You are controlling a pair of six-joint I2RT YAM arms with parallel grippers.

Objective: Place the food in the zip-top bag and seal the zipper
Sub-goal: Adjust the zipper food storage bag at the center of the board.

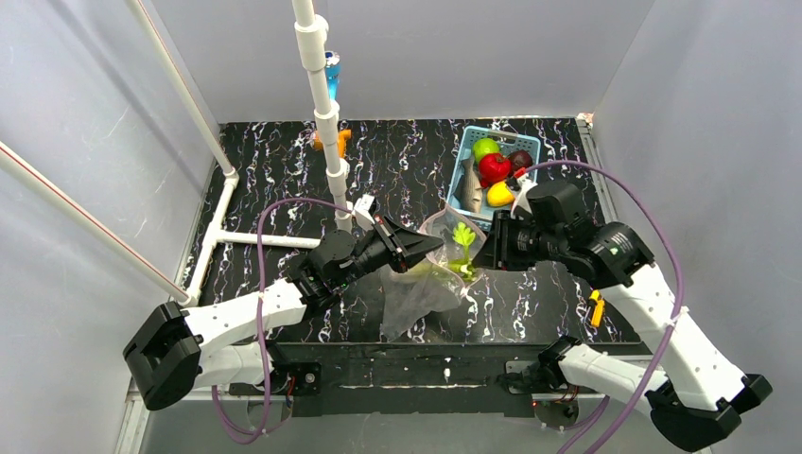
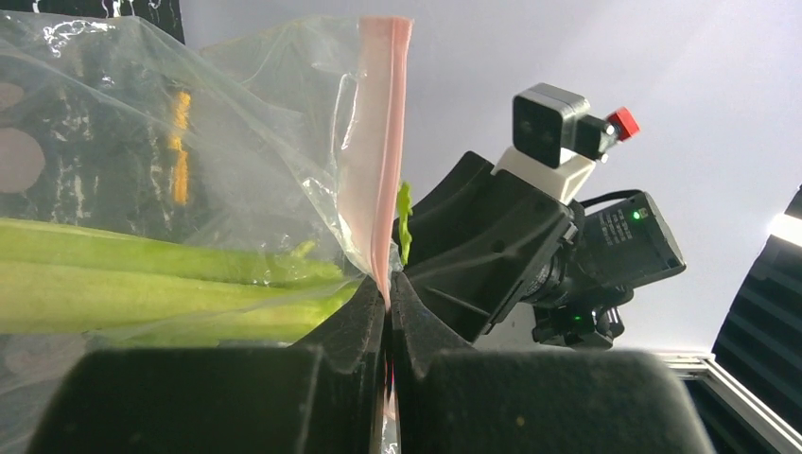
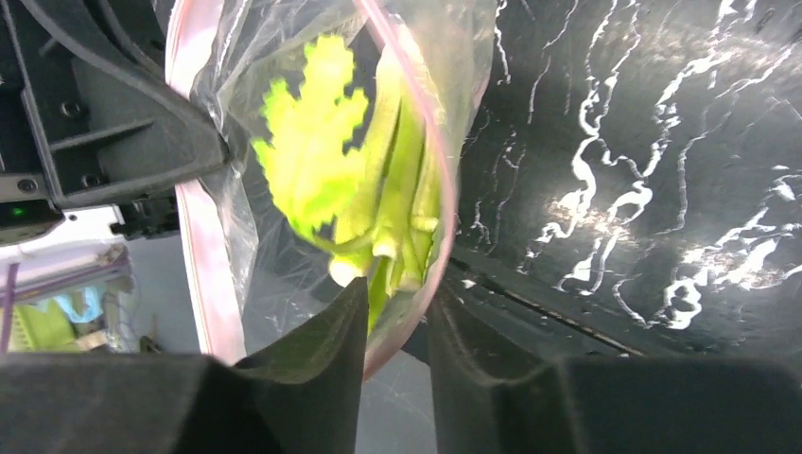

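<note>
The clear zip-top bag (image 1: 416, 293) hangs between my two grippers over the middle of the table. My left gripper (image 1: 423, 248) is shut on its pink zipper strip (image 2: 378, 142), as the left wrist view shows (image 2: 388, 295). The celery (image 1: 462, 248) lies inside the bag, its leafy green top at the mouth (image 3: 322, 161) and its stalks showing through the plastic (image 2: 142, 284). My right gripper (image 1: 484, 253) is at the open mouth, jaws a little apart (image 3: 397, 288), with the celery's end and the pink rim (image 3: 430, 189) between them. The right finger stands clear of the rim.
A light-blue basket (image 1: 473, 140) at the back right holds a green fruit (image 1: 485, 148), red tomato (image 1: 494, 167), maroon fruit (image 1: 520, 159), yellow fruit (image 1: 499, 194) and a grey item (image 1: 468, 184). A small orange object (image 1: 594, 307) lies at the right. White pipes (image 1: 326, 123) stand at the back left.
</note>
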